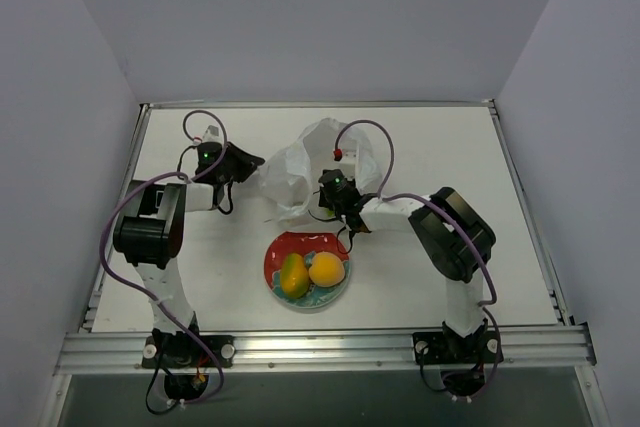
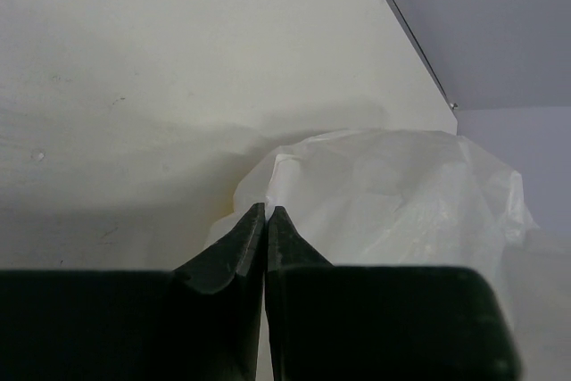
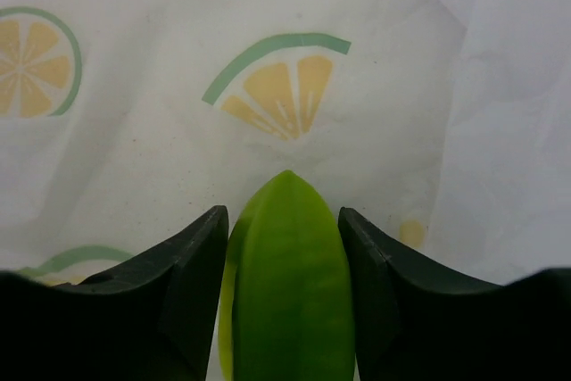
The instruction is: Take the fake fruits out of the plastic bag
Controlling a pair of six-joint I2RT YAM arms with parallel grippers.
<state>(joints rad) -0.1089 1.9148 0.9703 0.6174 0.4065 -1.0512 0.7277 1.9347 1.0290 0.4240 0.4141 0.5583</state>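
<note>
The translucent white plastic bag (image 1: 305, 169) lies crumpled at the table's middle back. My left gripper (image 1: 250, 163) is shut on the bag's left edge; in the left wrist view the bag (image 2: 401, 194) bulges just past my closed fingers (image 2: 243, 243). My right gripper (image 1: 335, 209) is at the bag's front opening, closing on a flat green fruit piece (image 3: 287, 283) with the bag's printed film (image 3: 268, 95) behind it. A mango-shaped fruit (image 1: 293, 275) and a round orange-yellow fruit (image 1: 327, 269) lie on the plate.
The red and teal floral plate (image 1: 277, 253) sits in front of the bag, near the table's front middle. The table's raised rail runs along the front edge.
</note>
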